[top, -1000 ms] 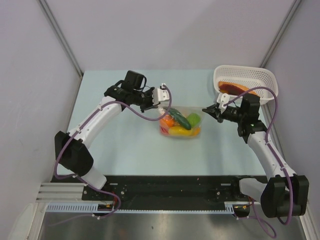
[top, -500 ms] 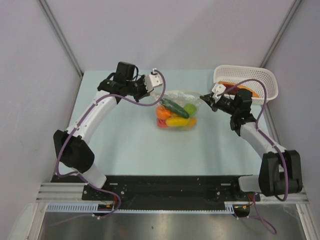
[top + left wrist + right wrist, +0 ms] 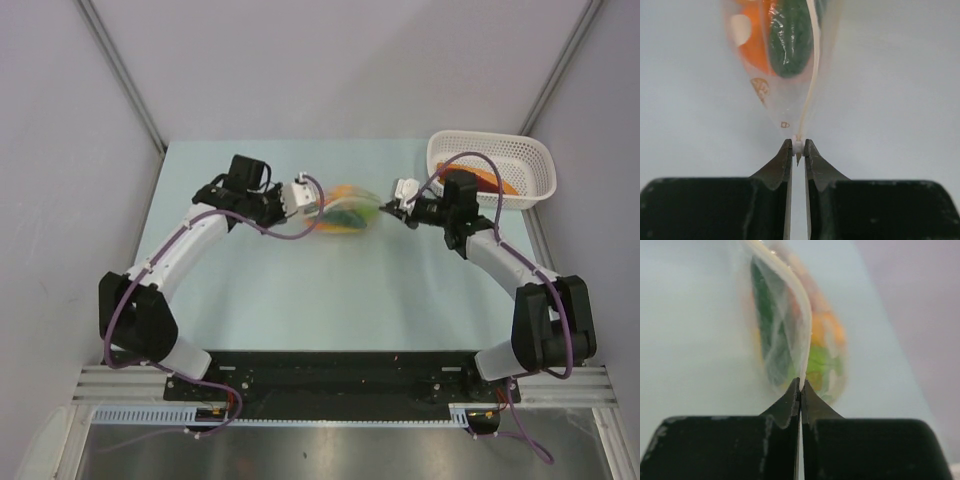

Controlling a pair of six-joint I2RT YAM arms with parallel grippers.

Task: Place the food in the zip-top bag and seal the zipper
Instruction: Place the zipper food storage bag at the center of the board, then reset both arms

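– Left claw (image 3: 798, 146): what state?
– Closed on the bag (image 3: 345, 208), pinching the end of the zipper (image 3: 810, 100) between both tips. A white bit of the strip showed in the narrow gap.
– And the right claw (image 3: 800, 385)?
– Closed as well, tips together on the opposite end of the same strip. The bag was strung between the two claws, mid-surface (image 3: 300, 290), toward the far edge.
– Where was the food (image 3: 347, 204)?
– Inside the bag. From the left wrist, a dark green piece (image 3: 790, 45) lay beside an orange one (image 3: 754, 47) behind the clear film. From the right wrist, green, orange and yellow showed through, blurred.
– Was the mouth sealed?
– Couldn't tell. The strip curved away from each claw as one pale line. The far part was out of focus.
– Was the bag resting on the surface?
– Couldn't tell from above; it looked narrow and edge-on there.
– Anything else nearby?
– A white basket (image 3: 490, 140) at the far right corner, behind the right arm, with an orange-red item (image 3: 497, 183) in it. It stood apart from the bag.
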